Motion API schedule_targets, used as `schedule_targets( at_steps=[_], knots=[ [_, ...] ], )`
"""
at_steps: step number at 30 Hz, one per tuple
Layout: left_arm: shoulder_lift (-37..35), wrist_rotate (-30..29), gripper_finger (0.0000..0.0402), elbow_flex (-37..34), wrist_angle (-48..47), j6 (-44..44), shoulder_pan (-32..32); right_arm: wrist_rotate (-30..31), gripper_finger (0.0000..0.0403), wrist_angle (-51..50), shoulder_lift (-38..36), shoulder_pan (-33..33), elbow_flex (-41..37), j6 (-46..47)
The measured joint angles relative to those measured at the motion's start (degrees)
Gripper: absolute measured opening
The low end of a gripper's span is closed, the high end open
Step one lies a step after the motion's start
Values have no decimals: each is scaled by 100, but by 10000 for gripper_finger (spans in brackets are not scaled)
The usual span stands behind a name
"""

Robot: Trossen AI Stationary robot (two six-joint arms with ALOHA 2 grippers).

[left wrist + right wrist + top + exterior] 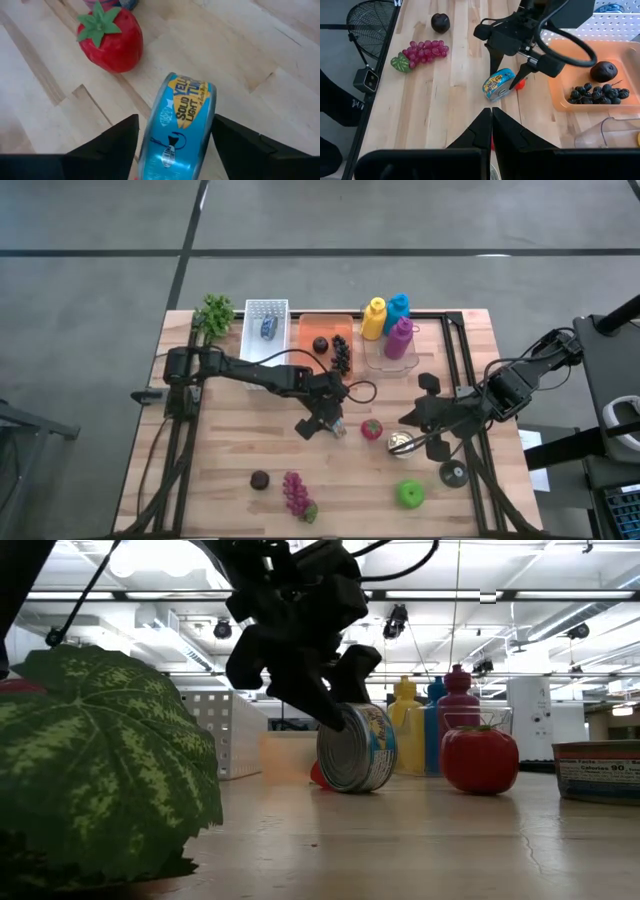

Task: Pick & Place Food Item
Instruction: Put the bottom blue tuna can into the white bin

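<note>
A blue-labelled tuna can [179,125] stands on its rim near the table's middle [338,427], also in the low view [358,748]. My left gripper [175,120] comes down over it [328,420], closing on the can. A red toy tomato with a green calyx [111,39] rests on the table just to the right of the can [372,429]. My right gripper [491,125] is shut on nothing and waits right of the tomato [410,418]. My left gripper has the tuna can between its two fingers, one finger [117,142] at each flat end, the curved label wall [187,100] facing the wrist camera. The fingers slant down from above. The can's lower rim [350,788] rests on the table, with the can slightly tilted.
An orange tray [325,330] with a dark plum and dark berries, a white bin [267,320] and a clear tub of bottles [390,330] line the far edge. Purple grapes [297,492], a plum [259,479], a green apple [410,494] and cans [403,445] lie near.
</note>
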Motion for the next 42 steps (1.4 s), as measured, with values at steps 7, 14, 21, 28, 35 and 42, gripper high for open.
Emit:
schedule_targets(
  at_steps=[7, 14, 21, 28, 35, 42],
  knots=[
    [0, -20, 174, -1, -22, -15, 2, 0, 8, 0, 0, 0, 0, 0],
    [0, -20, 145, -32, 8, -168, 4, -1, 8, 0, 0, 0, 0, 0],
    [0, -2, 182, -66, -28, -415, 4, 0, 8, 0, 0, 0, 0, 0],
    [0, -2, 145, -68, -26, -679, 2, -1, 8, 0, 0, 0, 0, 0],
    [0, -57, 150, -57, 36, -1042, -7, 0, 8, 0, 0, 0, 0, 0],
    [-4, -60, 173, -50, 60, -1400, -7, 0, 8, 0, 0, 0, 0, 0]
  ],
)
